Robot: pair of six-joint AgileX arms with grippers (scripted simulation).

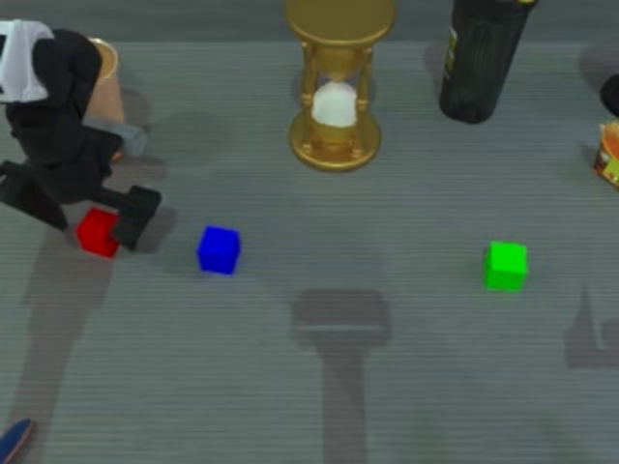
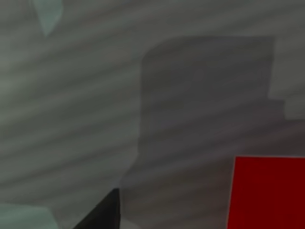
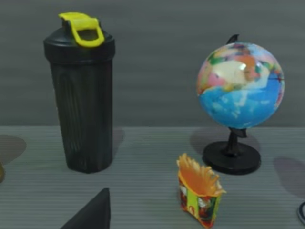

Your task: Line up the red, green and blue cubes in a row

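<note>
Grey ribbed surface (image 1: 406,387) stretches under everything, with an hourglass (image 1: 339,82) and a dark bottle (image 1: 481,58) standing along its far edge. Your left gripper (image 1: 114,224) is down at the left side, right at the red cube (image 1: 97,232). One dark finger (image 1: 135,215) sits against the side of the cube nearest the blue one; the other finger is off the cube's left side with a gap, so the cube is not pinched and the fingers are only spread around it. The left wrist view shows the red cube (image 2: 267,193) very close, resting on the surface, with one finger tip (image 2: 102,214) off to its side.

The blue cube (image 1: 219,249) lies just beyond the finger on its side, near but not touching it. The green cube (image 1: 506,265) is well apart, far out past the blue one. Your right arm is out of the top view; its camera looks at the bottle (image 3: 82,95), a globe (image 3: 240,83) and a fries carton (image 3: 199,195), with only a dark finger tip (image 3: 93,214) showing.

Judging by this, the step is grasping the red cube. Centre the cube between the fingers, close squarely on opposite faces, and keep the outer finger clear of the blue cube so you do not nudge it. Lift straight up before travelling.
</note>
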